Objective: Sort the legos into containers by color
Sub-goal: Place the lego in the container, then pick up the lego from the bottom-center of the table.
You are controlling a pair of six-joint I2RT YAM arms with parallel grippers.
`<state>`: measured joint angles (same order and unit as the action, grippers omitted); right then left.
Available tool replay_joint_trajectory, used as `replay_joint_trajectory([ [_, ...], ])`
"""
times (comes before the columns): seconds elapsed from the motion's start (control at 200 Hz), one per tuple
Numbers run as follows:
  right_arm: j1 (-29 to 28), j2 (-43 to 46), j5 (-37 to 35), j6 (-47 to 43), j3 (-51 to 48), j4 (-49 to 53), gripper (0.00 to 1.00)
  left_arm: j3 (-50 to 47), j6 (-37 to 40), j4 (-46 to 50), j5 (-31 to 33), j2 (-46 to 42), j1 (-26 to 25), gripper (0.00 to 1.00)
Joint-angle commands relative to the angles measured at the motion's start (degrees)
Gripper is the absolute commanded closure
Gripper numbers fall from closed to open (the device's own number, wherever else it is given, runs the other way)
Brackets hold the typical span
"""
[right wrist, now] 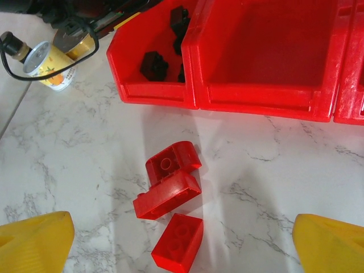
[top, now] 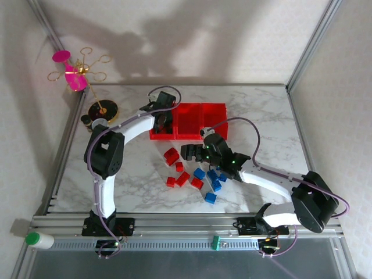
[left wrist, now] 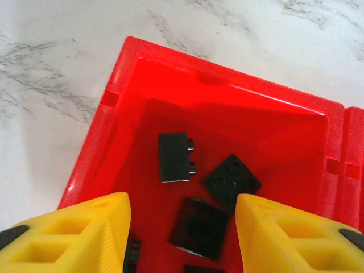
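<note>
Left gripper hangs over the left compartment of the containers, jaws half open with nothing between them. Black legos lie loose on that compartment's floor, one on its side and the others flat. Right gripper is spread wide and carrying nothing, well above a trio of red legos on the marble table just in front of the bins. Two of those bricks touch, and the third sits just beside them. Blue legos are scattered nearer the right arm's base, mixed with more red. Judgement: the bricks are light, rigid and hard-shelled, so there is no crush risk, but the glossy plastic is slick and will squirt out of an off-centre pinch. Best to grip across two flat parallel side walls, low on the body, not on the studs or the rounded top of the curved brick. The lone brick looks the cleanest pick; the touching pair will likely drag each other.
</note>
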<state>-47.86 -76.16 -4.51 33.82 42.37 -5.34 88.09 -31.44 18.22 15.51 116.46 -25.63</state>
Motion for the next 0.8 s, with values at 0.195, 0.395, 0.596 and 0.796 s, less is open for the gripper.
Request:
replay_joint_trajectory([
  [0.195, -0.32, -1.34, -1.26, -4.81, 4.12, 3.67, 0.01, -2.25, -0.07, 0.76, -6.39, -11.00, 0.23, 0.46],
  [0.395, -3.50, -3.10, -2.47, -5.75, 8.77, 12.45, 0.01, -16.76, -1.84, -0.75, -9.77, -27.15, -0.12, 0.41],
  [0.596, -8.51, -2.65, -3.28, -3.16, 9.31, 17.97, 0.02, -30.83, -3.88, 1.40, -10.52, -40.58, -1.35, 0.31],
  [0.796, -13.23, -3.06, -5.06, 4.56, 8.02, 21.90, 0.07, -41.27, -5.56, 3.46, -12.55, -52.80, -1.79, 0.16],
])
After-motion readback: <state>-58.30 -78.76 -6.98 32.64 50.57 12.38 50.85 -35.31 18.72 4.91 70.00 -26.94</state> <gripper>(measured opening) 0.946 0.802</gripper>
